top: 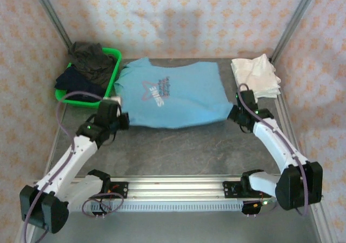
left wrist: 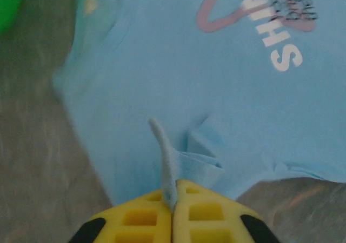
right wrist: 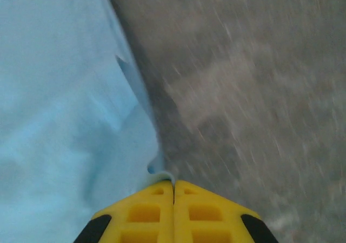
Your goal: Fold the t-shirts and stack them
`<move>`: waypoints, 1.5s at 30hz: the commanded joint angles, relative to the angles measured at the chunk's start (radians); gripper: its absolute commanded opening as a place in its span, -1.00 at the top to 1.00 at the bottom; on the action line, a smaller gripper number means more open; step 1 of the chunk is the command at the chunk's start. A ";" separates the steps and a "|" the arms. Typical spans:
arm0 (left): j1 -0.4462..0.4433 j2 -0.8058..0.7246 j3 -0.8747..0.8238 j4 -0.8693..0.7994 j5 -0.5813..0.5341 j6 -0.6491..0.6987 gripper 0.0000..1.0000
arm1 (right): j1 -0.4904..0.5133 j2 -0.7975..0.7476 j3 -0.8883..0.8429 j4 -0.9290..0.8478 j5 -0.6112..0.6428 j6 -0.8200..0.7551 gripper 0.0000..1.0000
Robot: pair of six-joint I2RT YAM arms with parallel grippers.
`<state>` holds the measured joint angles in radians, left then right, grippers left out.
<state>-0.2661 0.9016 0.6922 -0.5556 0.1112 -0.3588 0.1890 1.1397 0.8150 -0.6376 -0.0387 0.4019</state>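
Along the near edge of the blue t-shirt (top: 178,100) on the table (top: 178,148), the left pincer (top: 123,119) and right pincer (top: 233,114) each pinch a corner, fully closed, likely to spread it flat.

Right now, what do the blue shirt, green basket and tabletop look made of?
The blue shirt: soft matte cloth, maybe cotton; it wrinkles and folds. The green basket: likely moulded plastic, smooth bright rim. The tabletop: grey mottled, stone-look finish; actual material unclear.

Sky-blue tee (top: 186,107) w/ pink-white print (top: 157,87), green basket (top: 115,69), cream tees (top: 255,74)
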 commanded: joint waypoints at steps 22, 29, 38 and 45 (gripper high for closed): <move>-0.036 0.772 0.516 0.189 0.069 -0.098 -0.29 | 0.073 0.374 0.159 0.180 -0.081 0.086 -0.01; 0.070 1.071 0.691 0.039 0.136 -0.083 -0.15 | 0.077 0.608 0.233 0.236 -0.061 0.105 0.06; 0.247 0.959 0.454 0.052 0.149 -0.101 -0.11 | 0.089 0.612 0.227 0.234 -0.085 0.113 -0.08; 0.294 0.787 0.361 0.057 0.134 -0.118 -0.10 | 0.089 0.434 0.158 0.149 -0.007 0.093 -0.17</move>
<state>0.0353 1.7580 1.0630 -0.4568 0.2768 -0.4683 0.2745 1.6619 1.0039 -0.4274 -0.1108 0.5011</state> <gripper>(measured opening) 0.552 0.584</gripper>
